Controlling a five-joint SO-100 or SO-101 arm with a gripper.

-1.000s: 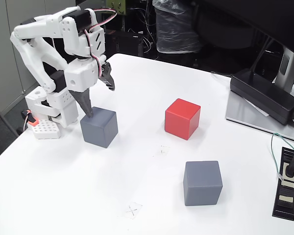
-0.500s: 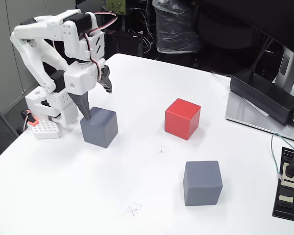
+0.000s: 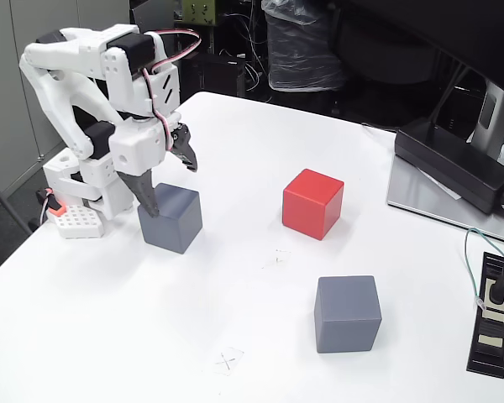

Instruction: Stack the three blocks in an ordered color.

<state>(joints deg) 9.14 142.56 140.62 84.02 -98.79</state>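
Three cubes rest apart on the white table in the fixed view. A dark grey block (image 3: 175,223) sits at the left near the arm's base, a red block (image 3: 312,204) in the middle, and a second grey block (image 3: 346,313) nearer the front. My gripper (image 3: 170,186) is open and points down at the left grey block. One dark finger touches that block's top left edge, and the other hangs above its far side. Nothing is held.
A black power adapter (image 3: 454,164) lies on a grey monitor base (image 3: 441,210) at the right. A power strip (image 3: 492,312) with a green cable sits by the right edge. A white perforated piece (image 3: 74,221) lies by the arm's base. Pencil crosses (image 3: 227,361) mark the table.
The gripper has sunk a little lower onto the left grey block and stays open. None of the blocks has moved.
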